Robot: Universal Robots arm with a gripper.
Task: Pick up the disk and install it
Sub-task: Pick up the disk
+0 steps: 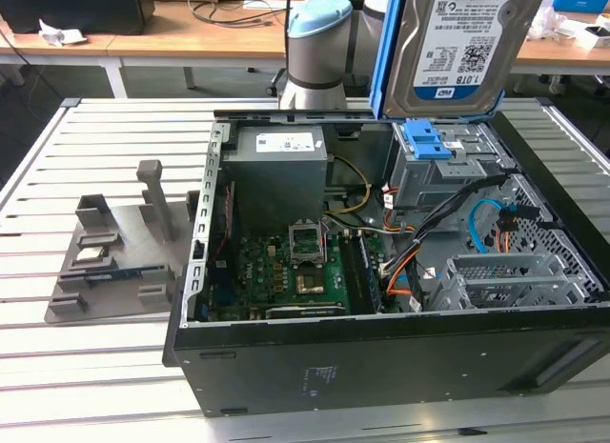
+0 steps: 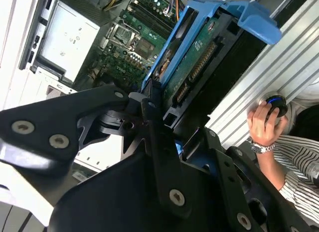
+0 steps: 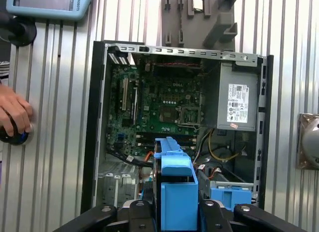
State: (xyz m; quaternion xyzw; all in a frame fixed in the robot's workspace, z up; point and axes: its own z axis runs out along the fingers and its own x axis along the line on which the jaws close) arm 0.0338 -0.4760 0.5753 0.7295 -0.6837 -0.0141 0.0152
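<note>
The disk (image 1: 448,48) hangs upright above the back right corner of the open computer case (image 1: 381,367), its blue-and-white label facing the exterior view and a blue rail along its edge. In the second wrist view my gripper (image 2: 155,110) is shut on the disk (image 2: 199,57), whose green circuit-board side shows. In the first wrist view the disk's blue rail (image 3: 174,192) sits between my black fingers (image 3: 142,212), over the case's drive-bay end. The grey drive bay (image 1: 448,171) with a blue bracket (image 1: 426,138) lies just below the disk.
Inside the case are a grey power supply (image 1: 279,176), a motherboard (image 1: 286,271) and loose cables (image 1: 486,219). A grey fixture plate (image 1: 114,252) lies to the exterior view's left. A person's hand (image 3: 12,115) rests on a knob on the slatted table (image 1: 95,367).
</note>
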